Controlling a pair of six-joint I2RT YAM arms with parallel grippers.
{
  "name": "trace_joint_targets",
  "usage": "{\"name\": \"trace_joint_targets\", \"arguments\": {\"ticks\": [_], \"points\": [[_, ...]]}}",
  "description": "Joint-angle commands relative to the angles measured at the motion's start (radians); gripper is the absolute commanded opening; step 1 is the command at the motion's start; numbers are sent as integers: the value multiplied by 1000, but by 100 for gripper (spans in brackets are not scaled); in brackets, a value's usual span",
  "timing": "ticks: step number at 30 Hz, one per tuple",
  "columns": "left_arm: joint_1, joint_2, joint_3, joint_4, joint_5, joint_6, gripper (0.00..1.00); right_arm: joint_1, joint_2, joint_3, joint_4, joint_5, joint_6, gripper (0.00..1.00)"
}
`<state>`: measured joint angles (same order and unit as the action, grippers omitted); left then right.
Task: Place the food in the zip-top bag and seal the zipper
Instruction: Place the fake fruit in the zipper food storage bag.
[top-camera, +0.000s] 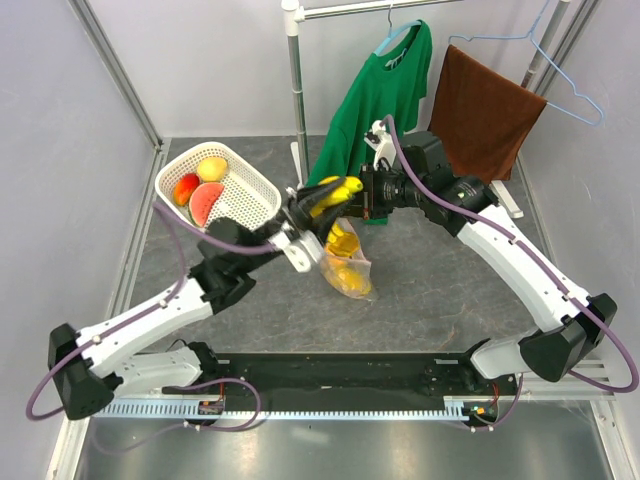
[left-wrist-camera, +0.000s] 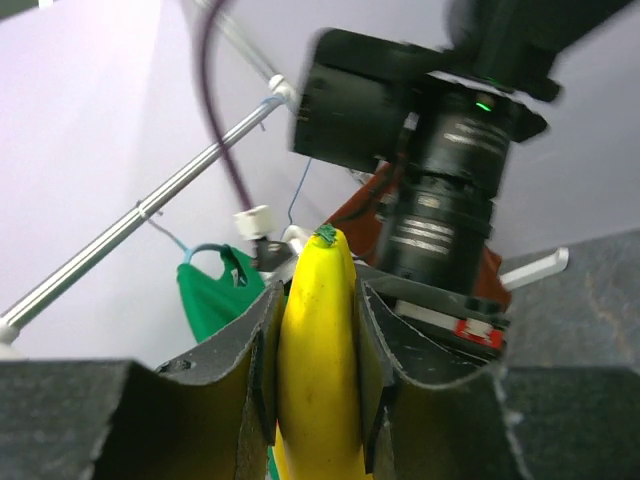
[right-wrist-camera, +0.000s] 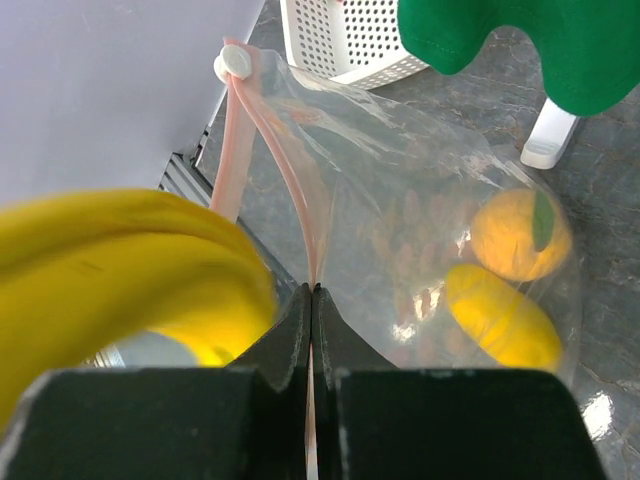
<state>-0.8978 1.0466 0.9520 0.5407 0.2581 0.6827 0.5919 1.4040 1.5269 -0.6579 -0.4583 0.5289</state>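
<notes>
My left gripper is shut on a yellow banana bunch, holding it up above the zip-top bag in the top view. My right gripper is shut on the bag's pinkish zipper strip, and the clear bag hangs from it. The strip's two sides stand apart, with a white slider at the far end. Inside the bag lie a round orange fruit and an oval yellow fruit. The banana sits just left of the right gripper's fingers.
A white lattice basket at the back left holds a watermelon-like piece, a yellow-orange fruit and a red fruit. A green shirt and a brown towel hang from a rack behind the arms.
</notes>
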Motion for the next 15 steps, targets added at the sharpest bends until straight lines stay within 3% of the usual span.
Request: {"name": "trace_joint_targets", "arguments": {"ticks": [1,8,13,15], "points": [[-50,26,-76,280,-10,357,2,-4,-23,-17,34,-36,22,0],[-50,-17,-168,321,16,394,2,-41,-36,-25,35,-85,49,0],[-50,-68,-213,215,41,344,3,-70,-33,-31,72,-141,89,0],[-50,-77,-237,196,73,380,8,-72,-30,-30,90,-166,101,0]]}}
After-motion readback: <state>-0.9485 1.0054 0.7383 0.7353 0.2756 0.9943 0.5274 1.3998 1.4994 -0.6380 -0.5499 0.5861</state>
